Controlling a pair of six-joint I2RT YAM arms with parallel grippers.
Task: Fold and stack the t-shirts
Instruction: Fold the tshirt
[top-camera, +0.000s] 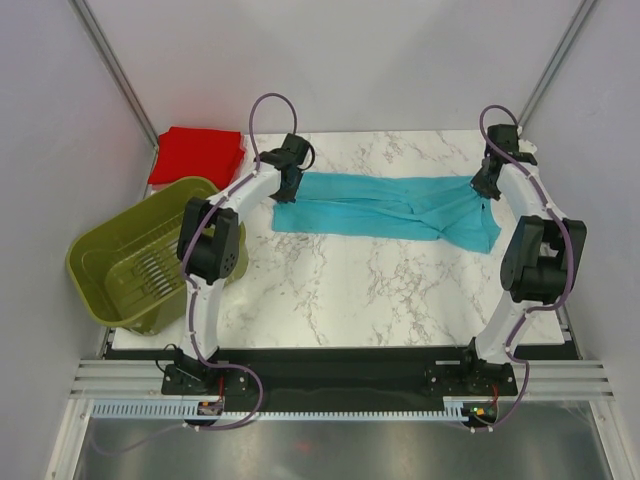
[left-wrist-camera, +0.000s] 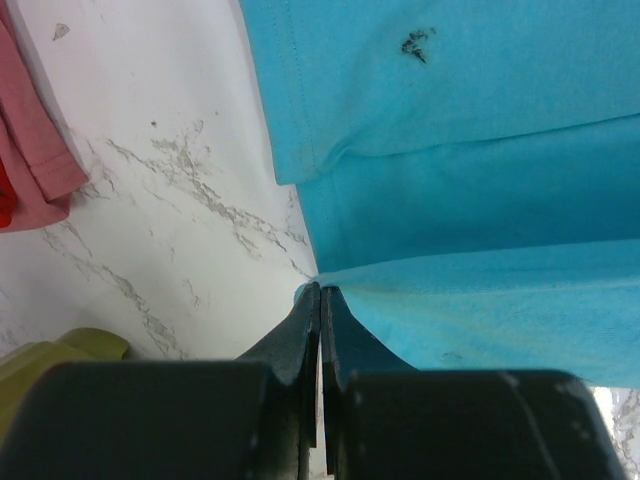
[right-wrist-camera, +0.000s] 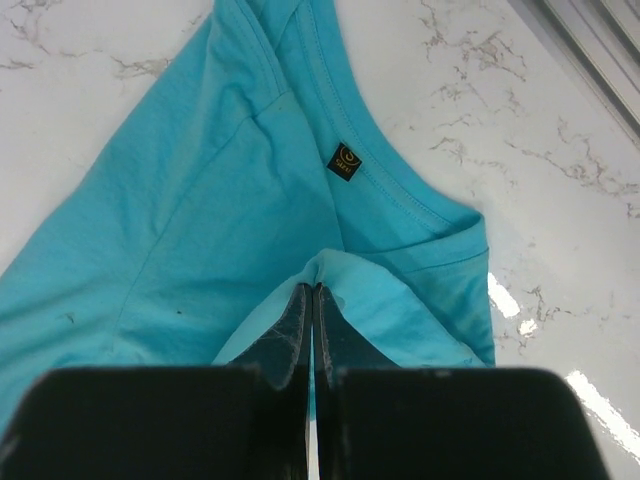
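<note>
A turquoise t-shirt (top-camera: 385, 208) lies drawn out in a long band across the far half of a marble-patterned table (top-camera: 350, 290), pinched at each end by one of two robot arms. The left gripper (left-wrist-camera: 320, 292) has its jaws pressed together on a fold at the shirt's left edge, where a hemmed panel overlaps the cloth below. The right gripper (right-wrist-camera: 313, 290) is likewise clamped tight on a small raised ridge of fabric just below the neckline, near a small dark label (right-wrist-camera: 346, 160) sewn inside the collar. A dark smudge (left-wrist-camera: 418, 43) marks the cloth ahead of the left fingers.

A red t-shirt (top-camera: 197, 155), folded into a flat square, sits at the table's far left corner, well apart from the turquoise one, with bare marble between them. Just in front of it an olive-green basket (top-camera: 110, 270) with a slotted floor sits tilted at the table's left edge, hanging partly over the side. The left arm (top-camera: 215, 250) rises close beside the basket's right rim and reaches past it toward the shirt. The right arm (top-camera: 535, 260) runs along the table's right edge, its purple cable (top-camera: 490, 118) looping above the wrist. Both wrist views are blocked along the bottom by the grippers' own black bodies.
</note>
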